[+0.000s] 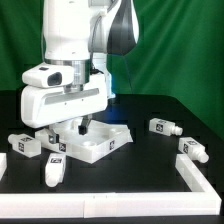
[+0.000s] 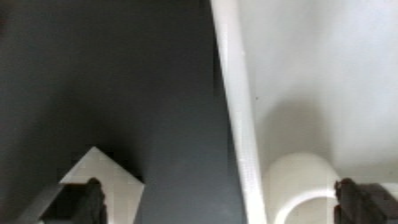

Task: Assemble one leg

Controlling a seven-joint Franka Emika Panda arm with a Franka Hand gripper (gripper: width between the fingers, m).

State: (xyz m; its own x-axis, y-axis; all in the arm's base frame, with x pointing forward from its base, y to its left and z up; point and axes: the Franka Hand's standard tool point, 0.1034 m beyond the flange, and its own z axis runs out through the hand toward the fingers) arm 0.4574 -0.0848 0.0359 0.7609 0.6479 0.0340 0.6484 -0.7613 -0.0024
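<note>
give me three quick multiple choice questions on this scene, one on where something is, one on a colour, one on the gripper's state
1. The gripper hangs over:
A. a leg on the exterior view's right
B. the white panel
C. a leg on the exterior view's left

2. The table is:
A. green
B. wood brown
C. black

3. The gripper is:
A. open, holding nothing
B. shut on a leg
C. shut on the panel

Answers:
1 B: the exterior view shows it above the panel, while the leg on that view's right lies well apart from it.
2 C: the bare surface around the parts is black.
3 A: in the wrist view the fingers stand wide apart, with nothing gripped between them.
</note>
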